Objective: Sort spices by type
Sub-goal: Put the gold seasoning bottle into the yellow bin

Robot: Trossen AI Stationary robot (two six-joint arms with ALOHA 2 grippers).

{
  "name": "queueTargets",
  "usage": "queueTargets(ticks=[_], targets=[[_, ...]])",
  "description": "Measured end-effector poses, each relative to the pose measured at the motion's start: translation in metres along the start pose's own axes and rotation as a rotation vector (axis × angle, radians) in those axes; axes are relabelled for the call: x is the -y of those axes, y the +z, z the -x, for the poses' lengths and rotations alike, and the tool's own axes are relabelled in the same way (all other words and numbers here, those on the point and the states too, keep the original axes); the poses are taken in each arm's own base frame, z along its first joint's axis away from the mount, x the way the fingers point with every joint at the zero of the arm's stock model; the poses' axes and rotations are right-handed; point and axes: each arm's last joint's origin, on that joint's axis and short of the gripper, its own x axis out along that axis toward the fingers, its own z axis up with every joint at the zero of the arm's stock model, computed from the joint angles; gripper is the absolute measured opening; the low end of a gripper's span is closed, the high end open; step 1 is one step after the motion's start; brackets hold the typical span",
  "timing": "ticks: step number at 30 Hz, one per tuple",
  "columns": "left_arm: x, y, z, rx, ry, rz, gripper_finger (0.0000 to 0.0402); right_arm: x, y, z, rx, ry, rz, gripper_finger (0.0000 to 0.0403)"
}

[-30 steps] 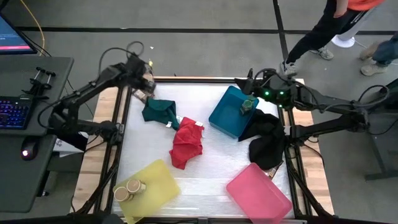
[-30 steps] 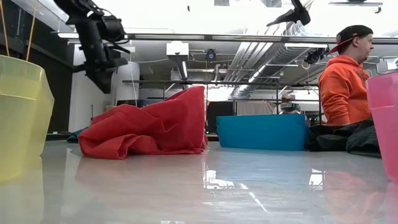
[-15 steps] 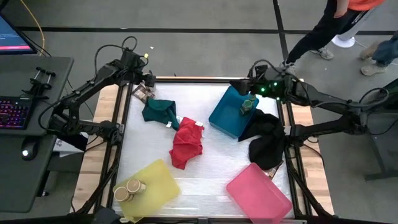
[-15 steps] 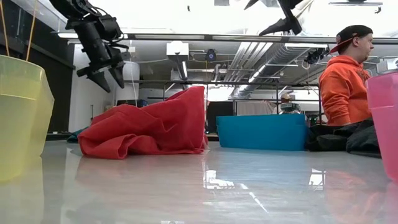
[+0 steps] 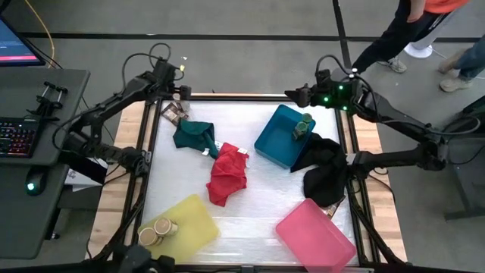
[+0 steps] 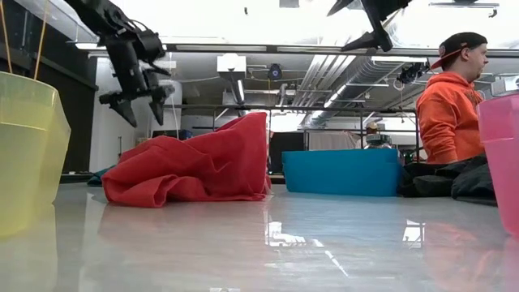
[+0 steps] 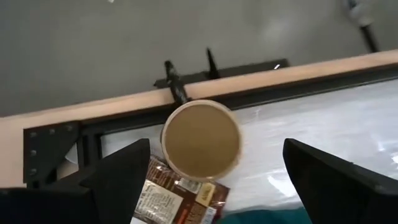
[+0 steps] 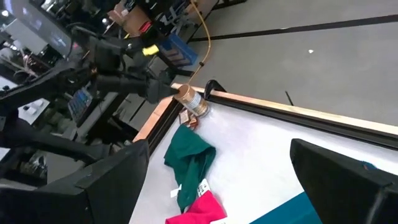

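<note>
Two tan-lidded jars [image 5: 158, 230] are already gathered in the yellow tray [image 5: 193, 216] at seven o'clock, and two green-lidded jars [image 5: 303, 126] in the blue tray [image 5: 271, 140]. Left unsorted — a tan-lidded jar [image 7: 201, 138] on a packet [image 7: 175, 199] at eleven o'clock, below the spread left end effector [image 6: 136, 110]. The right end effector [image 5: 292, 95] is spread too, empty, at one o'clock.

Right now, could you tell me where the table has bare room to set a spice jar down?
The widest bare patch lies in the middle front, between the red cloth, yellow tray and pink tray. Another runs along the far edge, between the green cloth and blue tray. The far left corner, with the tan-lidded jar on the brown packets, is crowded.
</note>
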Motion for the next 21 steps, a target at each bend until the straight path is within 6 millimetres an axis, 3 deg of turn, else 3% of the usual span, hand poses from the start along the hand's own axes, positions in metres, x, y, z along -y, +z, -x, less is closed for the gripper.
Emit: queueTargets(ticks=[6, 21], targets=[[0.005, 0.003, -0.025, -0.014, 0.026, -0.003, 0.0354, 0.003, 0.003, 0.000, 0.012, -0.015, -0.047, 0.0383], [0.002, 0.002, -0.029, -0.022, 0.052, 0.000, 0.0354, 0.004, 0.003, 0.000, 0.044, -0.051, -0.084, 0.0383]])
